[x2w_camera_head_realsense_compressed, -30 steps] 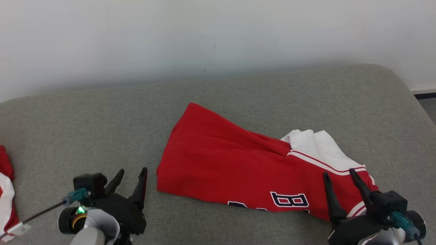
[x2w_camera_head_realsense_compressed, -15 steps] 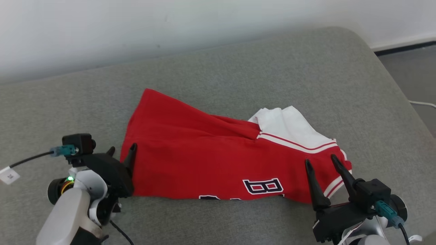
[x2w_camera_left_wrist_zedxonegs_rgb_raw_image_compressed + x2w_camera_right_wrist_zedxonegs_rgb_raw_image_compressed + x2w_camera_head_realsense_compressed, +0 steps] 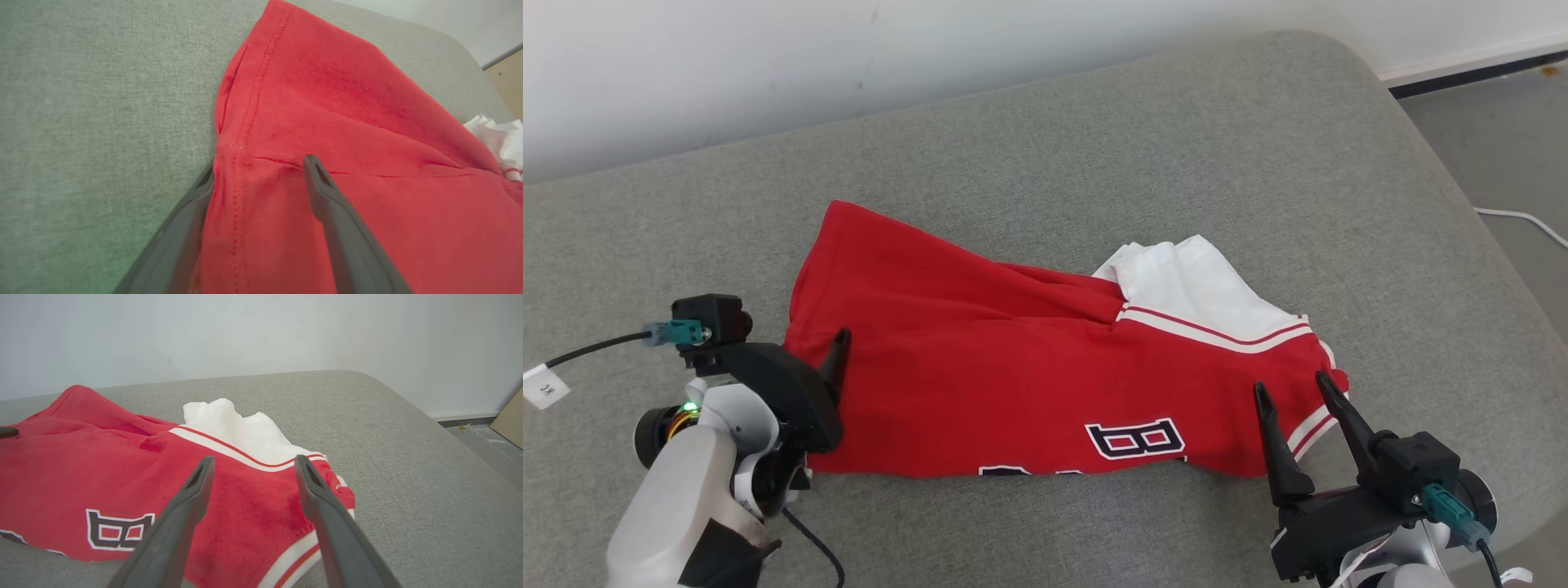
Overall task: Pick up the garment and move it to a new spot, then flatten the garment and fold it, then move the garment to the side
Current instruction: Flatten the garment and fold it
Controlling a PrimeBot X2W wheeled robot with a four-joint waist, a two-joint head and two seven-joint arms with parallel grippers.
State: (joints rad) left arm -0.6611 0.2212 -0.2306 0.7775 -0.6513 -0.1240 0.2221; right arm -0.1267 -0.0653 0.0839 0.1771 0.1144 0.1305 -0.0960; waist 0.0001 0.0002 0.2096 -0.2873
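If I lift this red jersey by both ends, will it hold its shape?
Probably floppy: the jersey lies in soft creases on the cushion, so its middle should sag. Likely light, given the thin stitched hem between the open fingers of the left gripper.

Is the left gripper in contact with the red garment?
Touching. In the left wrist view the left gripper is open around the hem of the red garment, and the cloth edge drapes over one finger.
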